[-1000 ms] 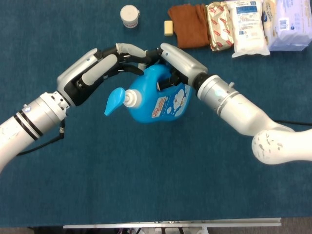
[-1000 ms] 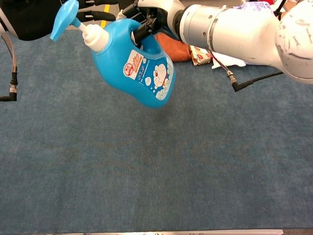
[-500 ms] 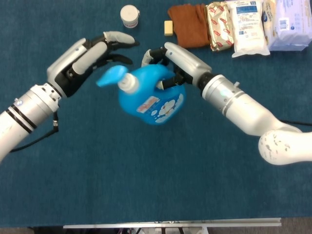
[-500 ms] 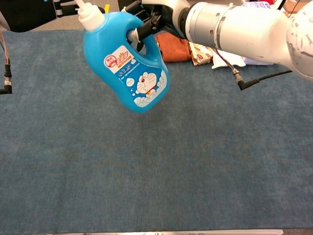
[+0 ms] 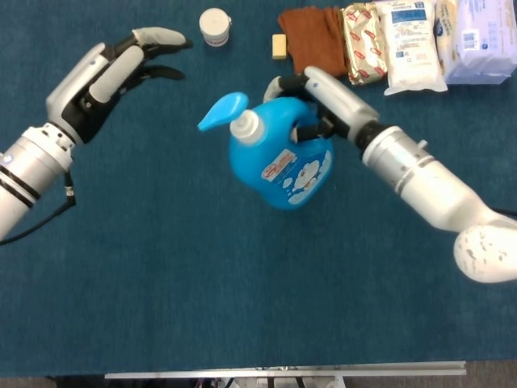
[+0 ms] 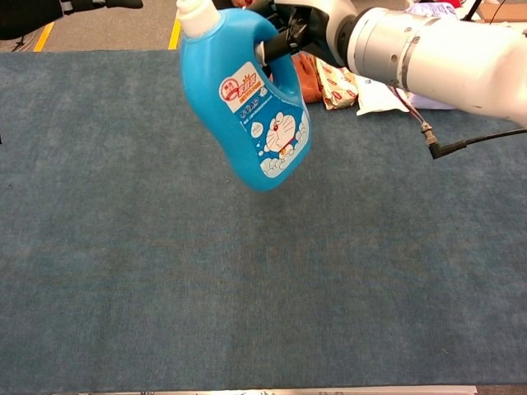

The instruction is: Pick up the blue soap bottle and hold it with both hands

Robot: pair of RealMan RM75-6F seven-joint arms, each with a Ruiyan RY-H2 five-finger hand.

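The right hand [image 5: 319, 101] has the blue soap bottle [image 5: 279, 162] by its handle, fingers hooked through the loop, and the bottle hangs in the air over the blue table cover [image 5: 202, 283], tilted, with the pump head [image 5: 224, 111] pointing away from the right hand toward the left one. From the chest view the bottle's cartoon label [image 6: 272, 123] faces the camera and its base dips low, clear of the cloth beneath. The left hand [image 5: 109, 73] is well apart from the bottle, fingers spread wide and empty, palm turned toward the pump side. So one hand is on the bottle, the other is not touching it. Beyond the right hand, along the far edge, sit a brown cloth [image 5: 313, 40], a small yellow block [image 5: 279, 46] just beside it, and several wrapped packets [image 5: 412, 44]. A white round jar [image 5: 215, 26] stands beyond and between the two hands, nearer the left hand's fingertips.
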